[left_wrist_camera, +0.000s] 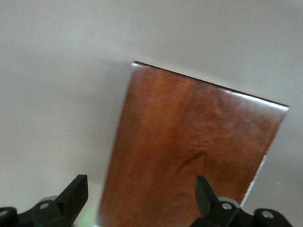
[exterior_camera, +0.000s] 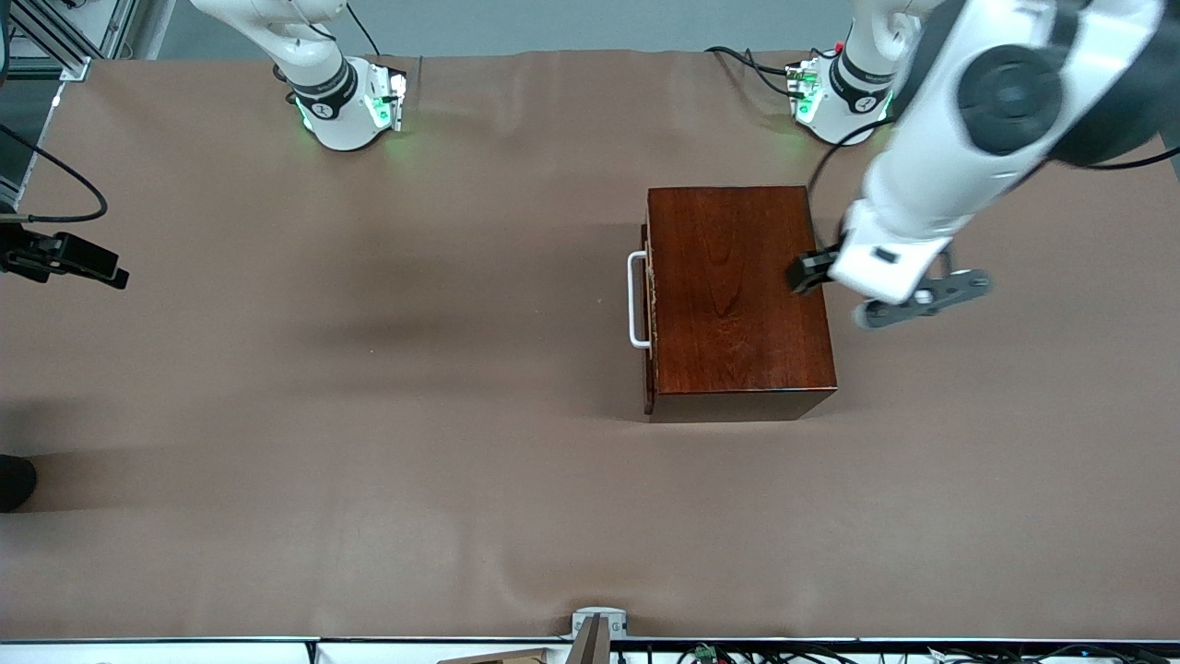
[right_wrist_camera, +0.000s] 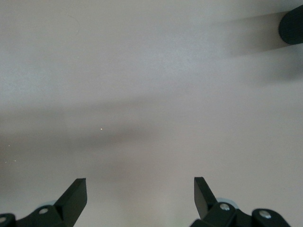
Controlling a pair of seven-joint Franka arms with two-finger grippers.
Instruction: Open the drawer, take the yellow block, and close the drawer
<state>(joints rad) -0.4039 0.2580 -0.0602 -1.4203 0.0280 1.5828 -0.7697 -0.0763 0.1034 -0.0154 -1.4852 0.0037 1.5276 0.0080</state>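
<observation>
The glossy reddish-brown wooden box (exterior_camera: 737, 295) stands on the brown table, toward the left arm's end. Its drawer (exterior_camera: 649, 369) is shut, with the white bar handle (exterior_camera: 636, 300) facing the right arm's end. The yellow block is out of view. My left gripper (exterior_camera: 809, 273) hovers open and empty over the edge of the box top farthest from the handle. The left wrist view shows the box top (left_wrist_camera: 189, 151) between its open fingers (left_wrist_camera: 75, 194). My right gripper (exterior_camera: 97, 263) waits open and empty over bare table at the right arm's end; its fingers (right_wrist_camera: 75, 194) frame only the tabletop.
A dark rounded object (exterior_camera: 14, 481) sits at the table's edge at the right arm's end, also showing in the right wrist view (right_wrist_camera: 291, 23). Cables lie by the left arm's base (exterior_camera: 843, 97). Brown tabletop (exterior_camera: 369, 415) stretches in front of the drawer.
</observation>
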